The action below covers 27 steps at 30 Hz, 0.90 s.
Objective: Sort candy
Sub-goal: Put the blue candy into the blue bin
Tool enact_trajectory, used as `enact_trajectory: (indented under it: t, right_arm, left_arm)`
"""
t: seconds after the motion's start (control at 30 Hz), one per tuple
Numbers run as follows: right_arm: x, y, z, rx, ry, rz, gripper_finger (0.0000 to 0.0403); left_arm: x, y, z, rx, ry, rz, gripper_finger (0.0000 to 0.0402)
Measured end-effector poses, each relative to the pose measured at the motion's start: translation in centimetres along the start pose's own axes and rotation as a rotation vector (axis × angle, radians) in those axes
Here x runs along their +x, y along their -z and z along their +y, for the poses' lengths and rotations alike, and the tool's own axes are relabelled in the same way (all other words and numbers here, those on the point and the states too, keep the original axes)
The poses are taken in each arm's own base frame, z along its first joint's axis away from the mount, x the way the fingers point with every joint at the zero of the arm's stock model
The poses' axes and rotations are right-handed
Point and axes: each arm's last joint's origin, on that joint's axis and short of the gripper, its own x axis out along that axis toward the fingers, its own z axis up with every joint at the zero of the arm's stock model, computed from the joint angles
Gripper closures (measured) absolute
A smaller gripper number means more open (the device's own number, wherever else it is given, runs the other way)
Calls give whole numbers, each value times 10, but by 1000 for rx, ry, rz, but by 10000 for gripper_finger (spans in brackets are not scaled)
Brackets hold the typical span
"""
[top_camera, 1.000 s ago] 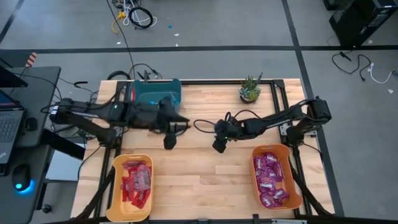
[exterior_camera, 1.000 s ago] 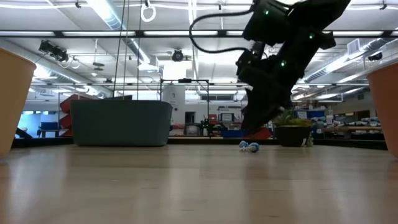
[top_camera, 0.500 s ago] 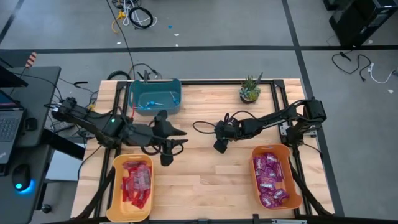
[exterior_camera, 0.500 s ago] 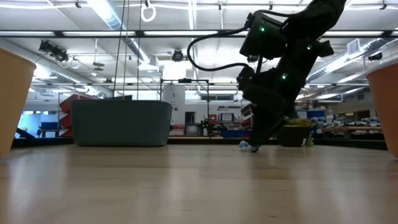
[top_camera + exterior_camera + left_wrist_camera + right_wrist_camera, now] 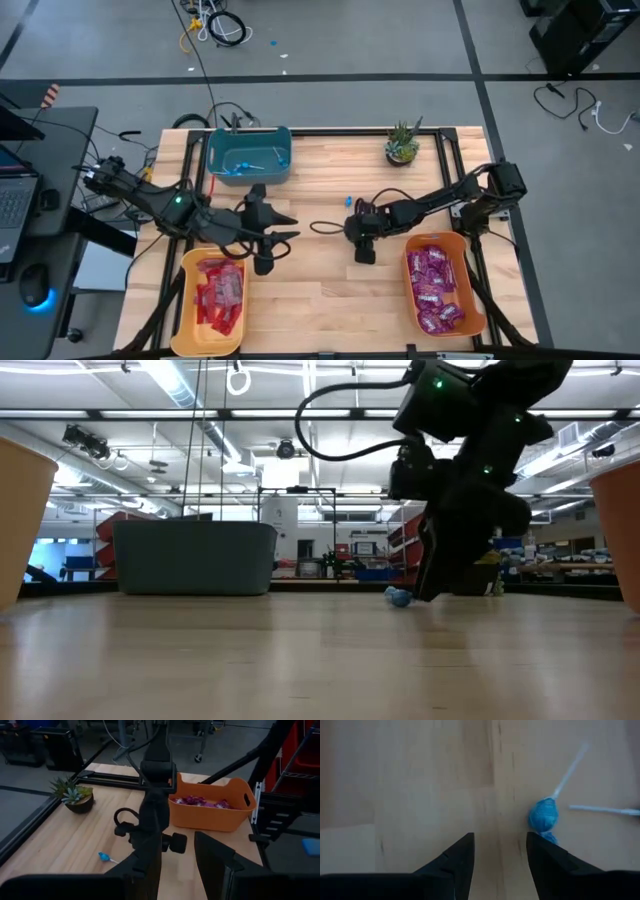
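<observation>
Two tiny blue lollipops (image 5: pixel 543 815) on thin white sticks lie together on the bare wood; they show as a blue speck (image 5: pixel 348 201) in the high view and by the dark arm (image 5: pixel 399 597) in the low view. My right gripper (image 5: pixel 500 855) hangs open above the wood just on the near side of them, touching nothing (image 5: pixel 363 252). My left gripper (image 5: pixel 272 250) is open and empty above the wood, between the teal bin and the yellow bin, its fingers (image 5: pixel 177 865) facing the right arm. Red packets (image 5: pixel 218 290) fill the yellow bin, purple packets (image 5: pixel 435 285) the orange one.
The teal bin (image 5: pixel 248 155) at the far edge holds blue lollipops. The yellow bin (image 5: pixel 186 300) sits near left, the orange bin (image 5: pixel 470 300) near right. A potted plant (image 5: pixel 402 143) stands at the far right. Bare wood lies between the two near bins.
My left gripper has drawn back from over the teal bin toward the near edge and now hangs above the wood short of the yellow bin. My right gripper has shifted a little toward the near edge, uncovering the blue lollipops in the high view.
</observation>
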Motion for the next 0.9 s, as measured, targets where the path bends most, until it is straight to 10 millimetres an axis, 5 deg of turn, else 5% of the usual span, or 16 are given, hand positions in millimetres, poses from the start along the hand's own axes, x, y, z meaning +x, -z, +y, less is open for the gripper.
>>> enact_trajectory:
  t: [0.23,0.6,0.9]
  right_arm:
    - [-1,1,2,-20,205,-45,251]
    - [-2,-3,6,-217,204,-75,245]
    - [-1,-1,2,60,193,-74,242]
  left_arm:
    - [-2,1,-4,6,12,0,282]
    - [8,21,-3,19,-10,34,282]
    - [11,26,-4,-1,-15,31,282]
